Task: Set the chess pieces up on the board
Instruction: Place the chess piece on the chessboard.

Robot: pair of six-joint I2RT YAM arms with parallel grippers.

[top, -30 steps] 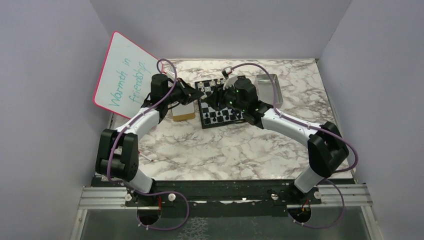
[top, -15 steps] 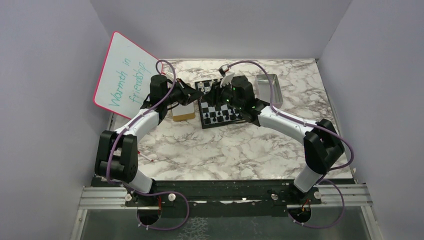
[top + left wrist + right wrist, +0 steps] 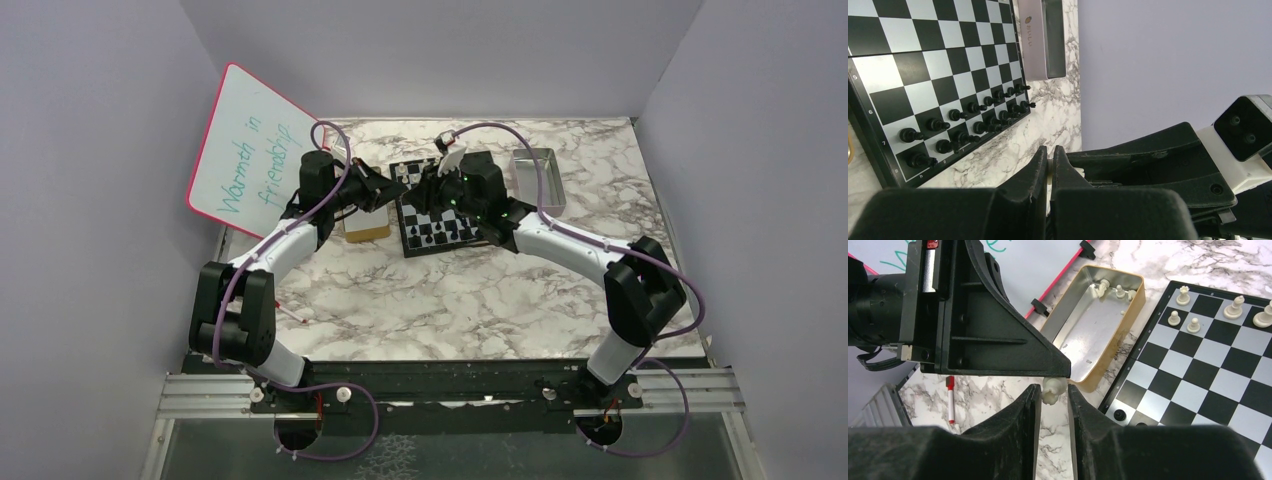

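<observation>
Our left gripper (image 3: 1050, 149) is clamped on a white chess piece (image 3: 1052, 391) above the board (image 3: 1198, 371). Our right gripper (image 3: 1053, 388) has its fingers apart on either side of that piece, with a slight gap showing.

Top view high, looking down the table (image 3: 420, 300), both wrist views close, all share the board (image 3: 923, 65)

The whiteboard (image 3: 250, 150) reads "Warmth in friendship"; the board (image 3: 863, 97) rim carries 5 to 8 and, seemingly, h.
</observation>
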